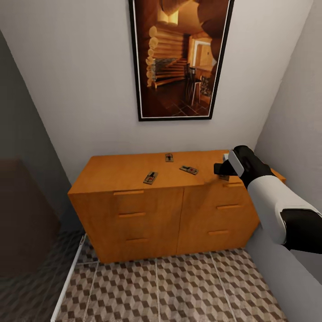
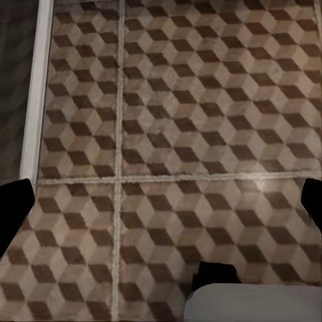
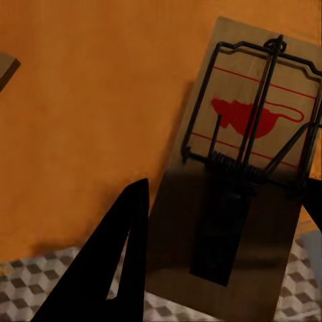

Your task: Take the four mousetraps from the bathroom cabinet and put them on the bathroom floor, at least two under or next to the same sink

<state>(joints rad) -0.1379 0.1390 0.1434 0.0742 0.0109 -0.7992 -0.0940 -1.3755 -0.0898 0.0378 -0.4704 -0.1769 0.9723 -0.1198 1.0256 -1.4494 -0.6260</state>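
While my right tool (image 1: pixel 222 171) hangs over the right end of the cabinet (image 1: pixel 134 170), its dark fingers (image 3: pixel 111 261) hold a mousetrap (image 3: pixel 245 188) gripped between them over the front edge. Three more traps (image 1: pixel 150 177) lie flat on the glossy orange wood. I judge this one light and stiff, a thin pale board with a red mouse print and a wire spring bar, so I pinch its long edges, clear of the wire. Left tool's tips (image 2: pixel 13 208) sit wide apart over the cube-patterned bathroom floor (image 2: pixel 174 134).
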